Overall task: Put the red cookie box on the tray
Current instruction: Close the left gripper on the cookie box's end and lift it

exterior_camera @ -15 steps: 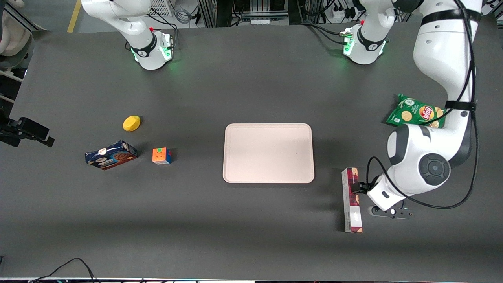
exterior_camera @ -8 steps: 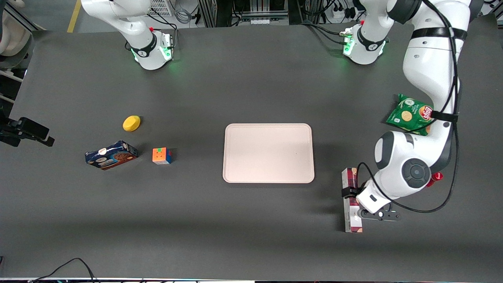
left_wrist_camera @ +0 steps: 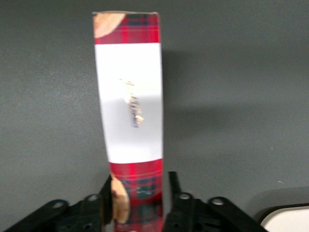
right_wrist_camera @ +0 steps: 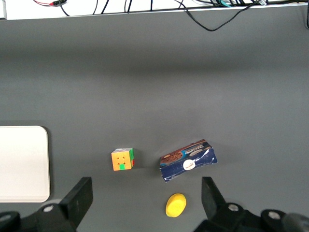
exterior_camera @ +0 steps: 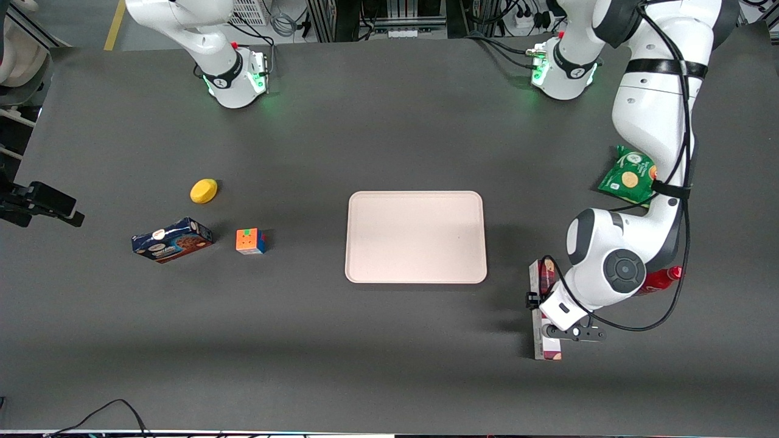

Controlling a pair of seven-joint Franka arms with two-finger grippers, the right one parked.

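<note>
Tray [exterior_camera: 416, 237] bare, nothing delivered yet; grasp, lift and carry all remain. Red cookie box [exterior_camera: 543, 310] lies flat on the table [exterior_camera: 365, 347], toward the working arm's end from the tray, near its front corner, not touching. Gripper [left_wrist_camera: 139, 205] is down over the box's middle, wrist pointing down, jaws open and straddling the narrow carton, not yet clamped.

Even overhead light falls on the dark table [exterior_camera: 389, 340], with a broad soft shadow band crossing it nearer the front camera than the tray [exterior_camera: 416, 237]. Green glow rings both arm bases. In the left wrist view the red cookie box [left_wrist_camera: 130, 121] looks soft, its white label glaring, casting a faint shadow beside it; the gripper [left_wrist_camera: 140, 205] straddling it is blurred.
</note>
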